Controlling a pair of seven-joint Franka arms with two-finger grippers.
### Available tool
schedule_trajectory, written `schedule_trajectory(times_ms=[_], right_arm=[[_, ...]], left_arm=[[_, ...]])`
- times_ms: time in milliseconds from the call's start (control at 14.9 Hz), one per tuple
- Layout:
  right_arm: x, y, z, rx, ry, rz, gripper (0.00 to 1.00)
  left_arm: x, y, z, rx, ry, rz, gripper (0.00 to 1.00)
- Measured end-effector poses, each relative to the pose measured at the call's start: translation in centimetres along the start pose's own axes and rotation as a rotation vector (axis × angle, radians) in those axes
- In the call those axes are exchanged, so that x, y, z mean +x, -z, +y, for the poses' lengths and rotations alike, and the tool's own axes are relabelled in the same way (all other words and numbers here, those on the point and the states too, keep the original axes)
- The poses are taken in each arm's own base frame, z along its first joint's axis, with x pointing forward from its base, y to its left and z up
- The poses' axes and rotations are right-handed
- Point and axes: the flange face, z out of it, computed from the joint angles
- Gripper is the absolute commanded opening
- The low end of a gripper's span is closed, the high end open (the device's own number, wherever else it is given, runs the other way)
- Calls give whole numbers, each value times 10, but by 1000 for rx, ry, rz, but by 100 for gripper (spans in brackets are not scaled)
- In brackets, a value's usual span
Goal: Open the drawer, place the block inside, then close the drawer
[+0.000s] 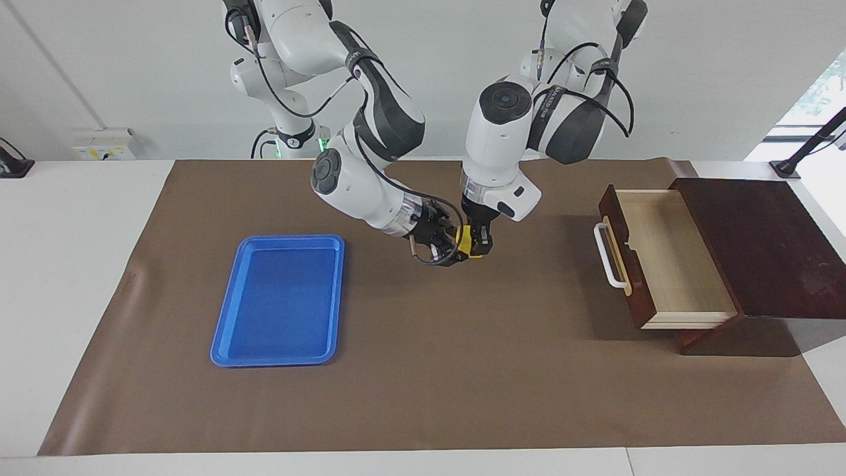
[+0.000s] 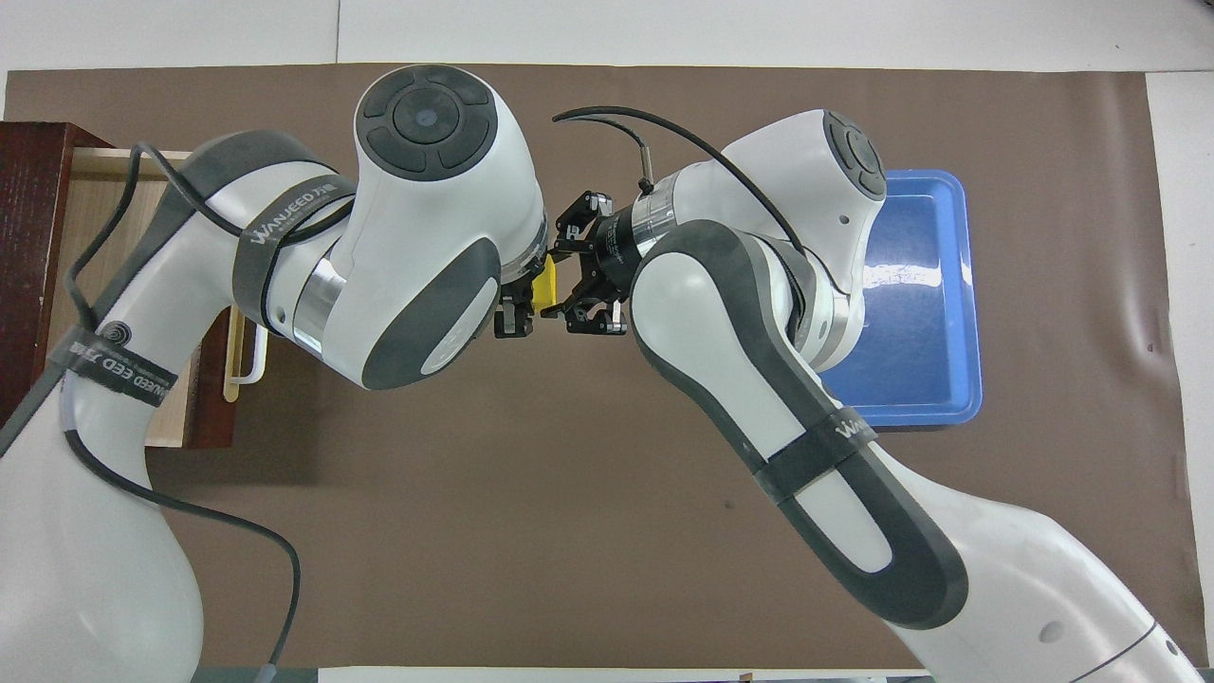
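The yellow block [image 1: 466, 240] hangs in the air over the brown mat's middle, between my two grippers. My right gripper [image 1: 451, 248] is shut on it and points toward the drawer's end of the table. My left gripper [image 1: 477, 246] comes down from above with its fingers [image 1: 482, 243] closed on the block, hiding most of it. The overhead view shows a narrow strip of the block [image 2: 547, 283] between the right gripper [image 2: 575, 285] and the left gripper [image 2: 518, 302]. The drawer [image 1: 667, 258] stands pulled open and empty at the left arm's end, its white handle [image 1: 609, 255] facing the grippers.
The dark wooden box [image 1: 760, 244] holds the drawer at the table's edge. A flat blue tray [image 1: 281, 297] lies empty on the brown mat [image 1: 462, 370] toward the right arm's end. The mat covers most of the white table.
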Motion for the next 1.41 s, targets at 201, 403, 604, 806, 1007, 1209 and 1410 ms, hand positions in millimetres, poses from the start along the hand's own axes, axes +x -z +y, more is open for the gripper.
schedule_trajectory(times_ms=[201, 403, 604, 806, 1007, 1209, 1410], right_arm=[[0, 1, -1, 7, 0, 0, 100], [3, 9, -6, 24, -5, 1, 100], [19, 38, -11, 54, 23, 64, 100], [51, 98, -5, 6, 167, 148, 100], [84, 168, 9, -70, 387, 299, 100], [100, 231, 32, -174, 661, 419, 100], [105, 284, 59, -285, 894, 510, 100]], left_arm=[[2, -1, 1, -1, 5, 1, 0], [4, -1, 3, -1, 10, 3, 0], [16, 0, 9, 7, 16, 16, 0], [60, 9, 28, 30, -11, 41, 0], [123, 42, 46, 43, -60, 30, 0], [214, 74, 59, 41, -79, -24, 0], [307, 83, 66, 39, -155, -23, 0]])
